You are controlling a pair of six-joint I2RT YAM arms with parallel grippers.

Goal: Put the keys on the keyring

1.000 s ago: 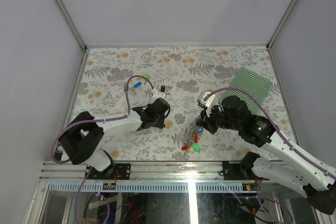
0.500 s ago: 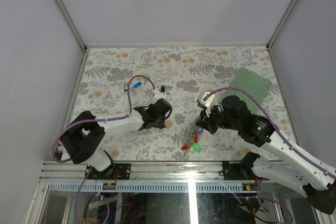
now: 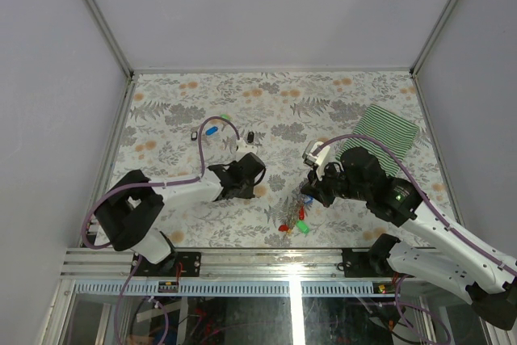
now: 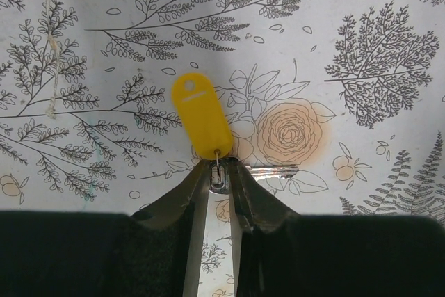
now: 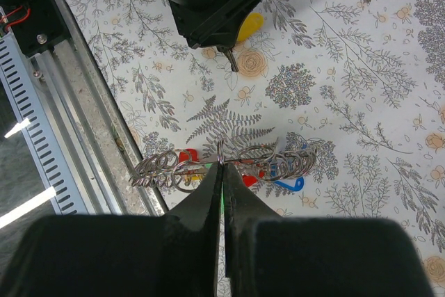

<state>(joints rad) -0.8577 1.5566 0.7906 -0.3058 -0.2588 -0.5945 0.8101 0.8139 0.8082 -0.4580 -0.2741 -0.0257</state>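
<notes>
We see the yellow key (image 4: 201, 116) on the table between the left fingertips (image 4: 219, 174) and the keyring (image 5: 285, 159) in the right gripper (image 5: 222, 166).
The left jaws are narrow, not yet closed around the key's small wire loop; its tag lies at 12 o'clock from the fingertips. The right jaws are closed on the keyring, which stretches from 9 to 3 o'clock, with coloured keys (image 5: 292, 184) under it.
</notes>
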